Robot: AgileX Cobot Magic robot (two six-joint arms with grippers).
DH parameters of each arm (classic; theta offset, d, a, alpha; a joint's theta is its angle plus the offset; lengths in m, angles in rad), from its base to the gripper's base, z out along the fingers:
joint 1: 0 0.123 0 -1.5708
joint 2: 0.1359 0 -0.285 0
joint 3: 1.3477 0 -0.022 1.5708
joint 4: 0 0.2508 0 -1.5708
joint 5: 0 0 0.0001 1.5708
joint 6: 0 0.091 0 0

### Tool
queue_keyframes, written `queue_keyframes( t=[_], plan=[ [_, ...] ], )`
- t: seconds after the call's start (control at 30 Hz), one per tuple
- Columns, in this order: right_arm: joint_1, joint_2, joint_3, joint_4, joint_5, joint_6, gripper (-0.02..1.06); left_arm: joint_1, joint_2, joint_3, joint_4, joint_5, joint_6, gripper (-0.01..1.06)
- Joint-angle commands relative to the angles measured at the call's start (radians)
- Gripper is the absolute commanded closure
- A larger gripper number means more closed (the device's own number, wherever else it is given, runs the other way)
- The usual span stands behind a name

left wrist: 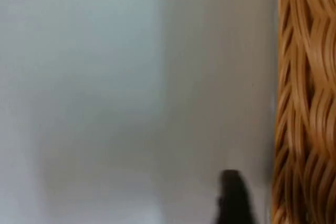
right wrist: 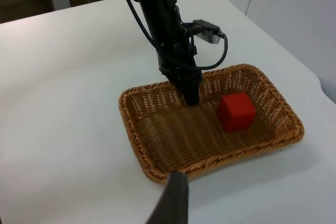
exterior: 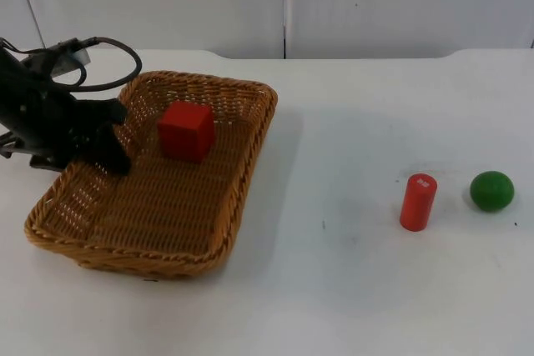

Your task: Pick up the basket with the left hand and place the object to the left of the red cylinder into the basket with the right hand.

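Basket (exterior: 167,214): wicker, tan, nearest the top cam, sits on the white table (exterior: 350,289) toward my left side; front rim closest to the viewer.
Red cube (exterior: 187,130): inside the basket, toward its far end, resting on the woven floor, upright. Also seen from the right wrist cam (right wrist: 237,111).
Left gripper (exterior: 113,143): at the basket's left rim; one finger (exterior: 117,149) reaches down inside the wall, tip on or just above the weave (can't tell which). From the left wrist cam the basket wall (left wrist: 307,98) runs right beside my finger (left wrist: 233,198). Not clamped on the rim: the fingers are part open; whether they are moving, can't tell.
Right gripper (right wrist: 173,203): held back above the table, looking down on the basket (right wrist: 173,156) and my left arm (right wrist: 163,30); how far open, can't tell.
Red cylinder (exterior: 417,202): upright on the table, well apart from the basket, to its right.
Green ball (exterior: 491,190): just right of the cylinder, near it, not touching.
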Motion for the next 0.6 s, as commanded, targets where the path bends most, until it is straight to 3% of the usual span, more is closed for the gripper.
queue_keyframes(
  t=[0.0, 0.03, 0.07, 0.1, 0.17, 0.4, 0.57],
  plan=[
    [-0.003, -0.006, 0.0, -0.004, -0.005, -0.009, 0.3, 0.005, -0.002, -0.005, 0.001, 0.001, 0.006, 0.39],
    [-0.003, -0.006, 0.0, -0.004, -0.005, -0.009, 0.3, 0.005, -0.002, -0.005, 0.001, 0.001, 0.006, 0.31],
    [-0.003, -0.006, 0.0, -0.004, -0.005, -0.009, 0.3, 0.005, -0.002, -0.005, 0.001, 0.001, 0.006, 0.31],
    [-0.003, -0.006, 0.0, -0.004, -0.005, -0.009, 0.3, 0.005, -0.006, -0.005, 0.001, 0.004, 0.006, 0.22],
    [-0.003, -0.006, 0.0, -0.004, -0.003, -0.009, 0.3, 0.005, -0.017, -0.005, 0.001, 0.005, 0.006, 0.16],
    [-0.003, -0.006, 0.0, -0.002, 0.002, -0.005, 0.3, 0.005, -0.075, -0.005, 0.036, 0.003, -0.025, 0.16],
    [-0.003, -0.006, 0.0, 0.0, 0.002, -0.005, 0.3, 0.005, -0.13, -0.005, 0.141, 0.022, -0.122, 0.16]
  ],
)
